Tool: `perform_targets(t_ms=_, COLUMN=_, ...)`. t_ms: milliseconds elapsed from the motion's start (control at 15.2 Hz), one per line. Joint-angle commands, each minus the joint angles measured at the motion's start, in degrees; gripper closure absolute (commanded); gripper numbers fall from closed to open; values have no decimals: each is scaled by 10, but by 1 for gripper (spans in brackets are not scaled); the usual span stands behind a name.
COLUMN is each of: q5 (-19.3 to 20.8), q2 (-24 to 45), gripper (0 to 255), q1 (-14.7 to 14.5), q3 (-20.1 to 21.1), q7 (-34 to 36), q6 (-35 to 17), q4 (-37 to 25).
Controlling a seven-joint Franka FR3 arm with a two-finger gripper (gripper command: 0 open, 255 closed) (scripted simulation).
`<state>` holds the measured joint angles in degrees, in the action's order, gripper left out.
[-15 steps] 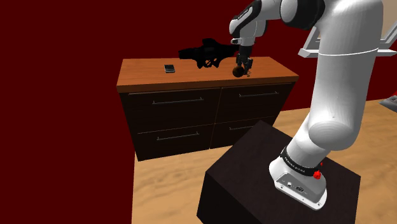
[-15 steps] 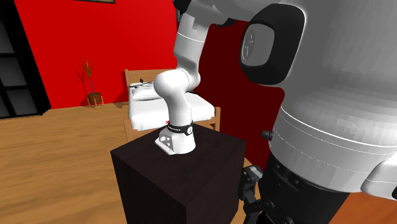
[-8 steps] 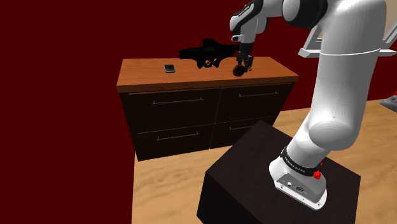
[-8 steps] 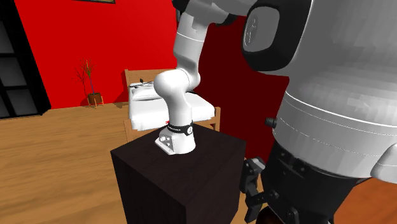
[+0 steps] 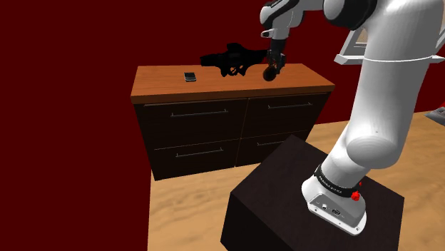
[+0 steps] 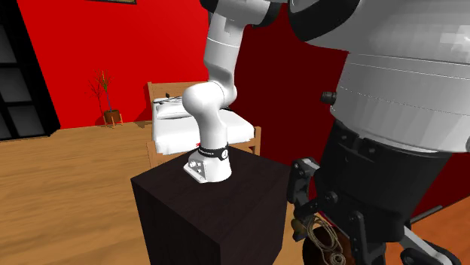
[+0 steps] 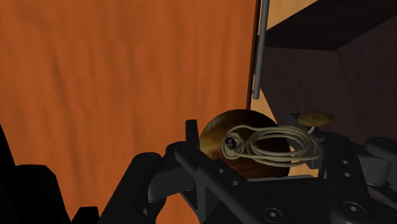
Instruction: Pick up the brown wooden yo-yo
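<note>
Lift: brown yo-yo (image 7: 251, 127) clamped betw. jaws, just above desk (image 5: 214, 78).
We judge grasp done; next we need 1 steady rise w/ firm grip, no tilt.

Shoulder view overlooks stand (image 5: 282, 182) and dresser (image 5: 214, 80) — second exterior, close by the hand (image 6: 322, 230), faces that stand.

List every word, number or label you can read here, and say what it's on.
Black band around the white arm's base: white lettering, too small to read.
Brown round wooden yo-yo with its coiled string: no marking.
No other text can be read.
</note>
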<state>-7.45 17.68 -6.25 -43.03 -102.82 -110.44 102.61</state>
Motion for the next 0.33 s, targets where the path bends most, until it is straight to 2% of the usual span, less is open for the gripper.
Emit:
perform_targets(t_ms=0, q5=4, q2=-5, gripper=255, q1=-1, q3=-2, q7=2, q6=14, q4=-11)
perform_targets(t_ms=264, q5=8, q2=-10, gripper=255, q1=-2, q3=-4, q7=4, q6=29, q4=-22)
